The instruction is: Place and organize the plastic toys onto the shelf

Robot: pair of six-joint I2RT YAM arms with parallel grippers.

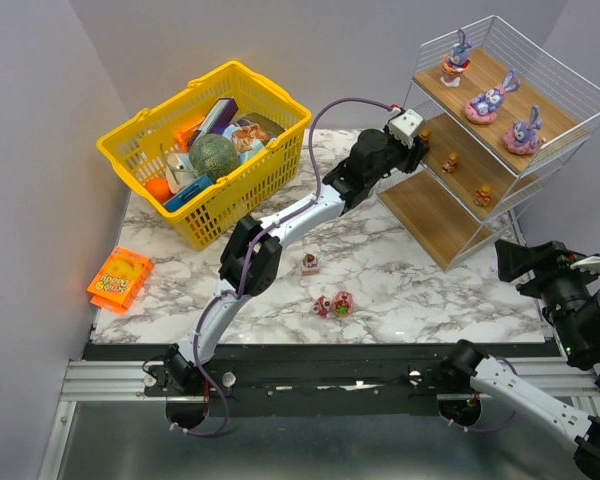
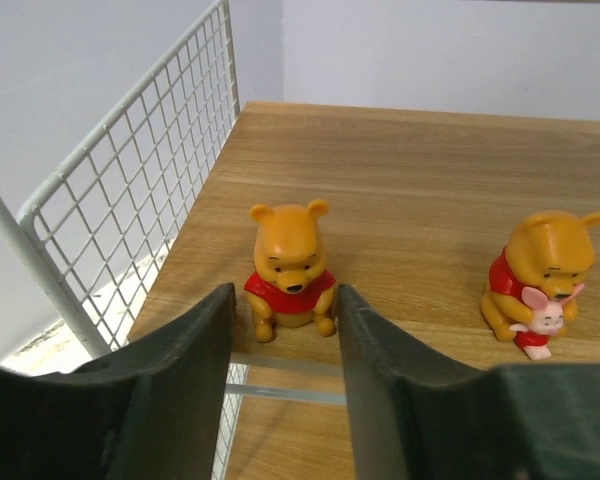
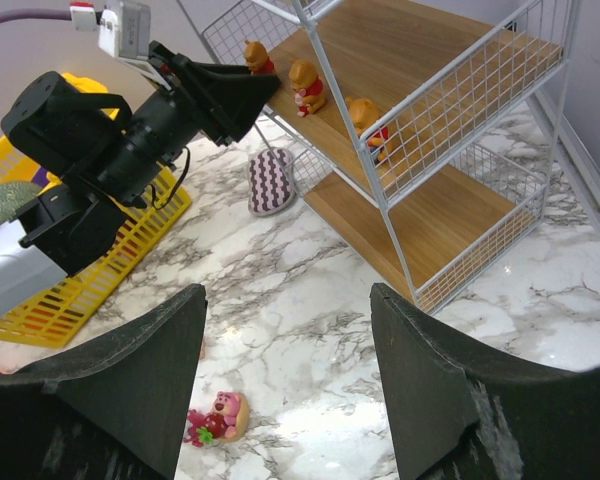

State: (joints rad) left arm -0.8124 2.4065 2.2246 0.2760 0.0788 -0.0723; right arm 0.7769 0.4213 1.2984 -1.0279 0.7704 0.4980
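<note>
**Ana:** What sits closest to the arm bases?

**Ben:** The right gripper (image 3: 287, 300), high at the right edge of the marble table (image 1: 410, 290). Its fingers are spread wide with nothing between them.

**Ana:** Any toys loose on the marble?

**Ben:** Three rounded toys. Two pink-and-red ones (image 1: 342, 302) lie just beside each other, and a paler one (image 1: 310, 263) sits alone a little farther in. An orange packet (image 1: 120, 280) lies flat at the left edge.

**Ana:** And behind those?

**Ben:** A yellow basket (image 1: 270, 190) at the back left, filled with mixed items. A purple zigzag pad (image 3: 270, 180) lies on the marble by the foot of the shelf (image 1: 430, 215).

**Ana:** Where is the other arm?

**Ben:** It is stretched out to the middle board. The left gripper (image 2: 285, 305) is parted around an upright orange bear (image 2: 292, 268) near the wire side. The fingers are close on both sides (I cannot tell whether either touches it).

**Ana:** What else is on the boards?

**Ben:** A second bear (image 2: 540, 280) stands to its right, hugging a small pink figure. A third bear (image 1: 484, 193) stands farther along. Three purple bunnies (image 1: 486, 100) line the top board.
</note>
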